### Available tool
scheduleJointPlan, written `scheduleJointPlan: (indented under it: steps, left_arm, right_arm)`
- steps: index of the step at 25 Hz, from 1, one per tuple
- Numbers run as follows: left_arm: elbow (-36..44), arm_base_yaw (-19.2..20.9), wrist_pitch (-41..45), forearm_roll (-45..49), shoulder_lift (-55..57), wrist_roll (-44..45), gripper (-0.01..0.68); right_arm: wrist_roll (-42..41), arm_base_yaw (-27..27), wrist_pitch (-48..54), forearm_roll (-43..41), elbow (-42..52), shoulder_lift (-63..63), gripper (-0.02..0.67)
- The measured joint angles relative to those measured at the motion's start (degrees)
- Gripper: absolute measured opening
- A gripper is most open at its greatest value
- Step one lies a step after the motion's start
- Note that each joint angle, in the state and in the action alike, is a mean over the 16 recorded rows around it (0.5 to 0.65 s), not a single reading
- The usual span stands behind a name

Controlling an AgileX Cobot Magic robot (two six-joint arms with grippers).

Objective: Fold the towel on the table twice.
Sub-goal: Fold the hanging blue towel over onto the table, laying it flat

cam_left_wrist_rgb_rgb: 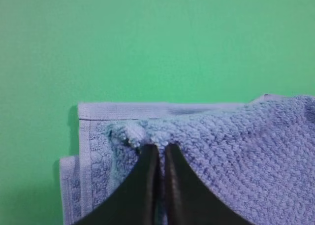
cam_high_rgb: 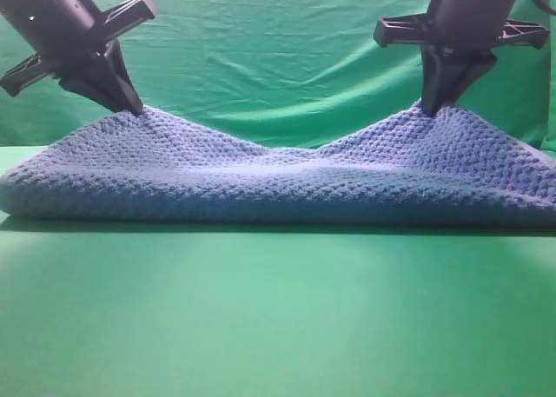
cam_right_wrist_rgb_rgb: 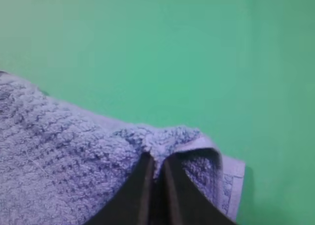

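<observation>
The blue-grey waffle-weave towel (cam_high_rgb: 278,180) lies across the green table (cam_high_rgb: 278,310), doubled over, with its fold along the front. Its two upper corners are lifted into peaks and the middle sags. My left gripper (cam_high_rgb: 135,109) is shut on the left corner of the towel (cam_left_wrist_rgb_rgb: 206,156); the black fingers (cam_left_wrist_rgb_rgb: 142,185) pinch the cloth. My right gripper (cam_high_rgb: 432,109) is shut on the right corner of the towel (cam_right_wrist_rgb_rgb: 59,156), with its fingers (cam_right_wrist_rgb_rgb: 172,195) closed on the cloth. The pale edging (cam_left_wrist_rgb_rgb: 123,109) of the lower layer shows beneath.
A wrinkled green backdrop cloth (cam_high_rgb: 278,58) hangs behind the table. Bare green table surface (cam_high_rgb: 278,327) stretches in front of the towel to the near edge.
</observation>
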Motion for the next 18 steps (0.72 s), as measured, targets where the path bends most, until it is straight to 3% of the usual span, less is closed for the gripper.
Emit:
scheduleJointPlan:
  steps: [4, 12, 15, 18]
  left_arm:
    - [-0.06, 0.00, 0.05, -2.58, 0.87, 3.87, 0.185]
    - [-0.10, 1.23, 2.29, 0.67, -0.12, 2.78, 0.486]
    - [-0.10, 2.65, 4.32, 2.80, -1.92, 1.09, 0.539]
    - [-0.10, 4.22, 6.98, 5.06, -4.67, -0.66, 0.525]
  right_arm:
    - [-0.02, 0.00, -0.39, 0.00, -0.07, 0.64, 0.105]
    - [0.05, 0.00, 2.78, -1.33, -0.97, -0.04, 0.418]
    - [0.31, 0.00, 5.52, -2.24, -2.02, -1.36, 0.507]
    - [0.75, 0.00, 8.98, -3.18, -3.35, -3.39, 0.540]
